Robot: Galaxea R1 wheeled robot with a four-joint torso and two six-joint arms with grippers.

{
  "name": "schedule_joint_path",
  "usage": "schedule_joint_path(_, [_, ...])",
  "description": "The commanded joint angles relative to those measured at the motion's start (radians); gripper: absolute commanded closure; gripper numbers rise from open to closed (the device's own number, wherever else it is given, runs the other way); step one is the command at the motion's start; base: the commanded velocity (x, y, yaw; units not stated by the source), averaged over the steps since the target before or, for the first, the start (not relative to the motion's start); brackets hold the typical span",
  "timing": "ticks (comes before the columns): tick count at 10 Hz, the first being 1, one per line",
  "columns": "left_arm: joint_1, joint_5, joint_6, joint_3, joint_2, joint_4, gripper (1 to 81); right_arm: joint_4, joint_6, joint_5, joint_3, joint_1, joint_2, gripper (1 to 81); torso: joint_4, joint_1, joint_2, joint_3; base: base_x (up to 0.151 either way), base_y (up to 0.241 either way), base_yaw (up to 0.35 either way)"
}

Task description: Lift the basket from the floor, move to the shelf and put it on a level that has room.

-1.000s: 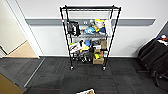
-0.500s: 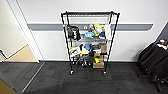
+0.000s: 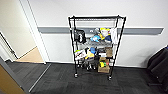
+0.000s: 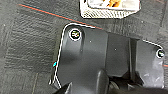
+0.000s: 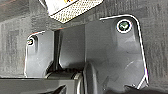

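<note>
The shelf (image 3: 96,45), a tall black wire rack on small casters, stands against the white wall ahead in the head view. Its highest level (image 3: 96,18) shows as a bare wire grid, while the lower tiers hold toys and boxes. Both wrist views look down on the floor (image 4: 30,45) of dark grey carpet tiles. An edge of the cream woven basket (image 4: 110,11) rests on it beyond the left wrist's dark plate. The same basket (image 5: 75,8) lies beyond the right wrist's plate, apart from it.
An open doorway (image 3: 30,56) with tan wooden flooring lies left of the shelf, with a door edge (image 3: 10,80) at the near left. A dark bulky object (image 3: 160,65) stands at the right. A thin red line (image 4: 50,13) crosses the carpet by the basket.
The whole head picture has shifted: the shelf now sits lower and further right, so the camera has moved. Nothing on the shelf has changed.
</note>
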Motion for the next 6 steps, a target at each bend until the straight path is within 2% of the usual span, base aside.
schedule_joint_path(1, [-0.051, 0.077, 0.004, -0.005, -0.026, -0.016, 1.0, 0.043, 0.006, -0.091, 0.019, 0.098, -0.027, 1.0, -0.005, 0.062, -0.095, 0.000, 0.000, 0.000, 0.000])
schedule_joint_path(2, [-0.064, 0.077, 0.004, -0.008, -0.026, -0.016, 1.0, 0.071, 0.006, -0.099, 0.022, 0.126, -0.036, 1.0, 0.018, 0.076, -0.118, 0.000, 0.000, 0.000, 0.000])
schedule_joint_path(3, [-0.079, 0.078, 0.004, -0.008, -0.026, -0.018, 1.0, 0.082, 0.006, -0.110, 0.030, 0.152, -0.047, 1.0, 0.028, 0.093, -0.145, -0.034, 0.000, 0.000, 0.000])
schedule_joint_path(4, [-0.096, 0.080, 0.003, -0.008, -0.024, -0.018, 1.0, 0.096, 0.006, -0.128, 0.045, 0.181, -0.064, 1.0, 0.030, 0.112, -0.174, -0.093, 0.000, 0.000, 0.000])
schedule_joint_path(6, [-0.120, 0.088, 0.001, -0.008, -0.019, -0.019, 1.0, 0.111, 0.006, -0.143, 0.074, 0.217, -0.085, 1.0, 0.030, 0.143, -0.226, -0.120, 0.000, 0.000, 0.000])
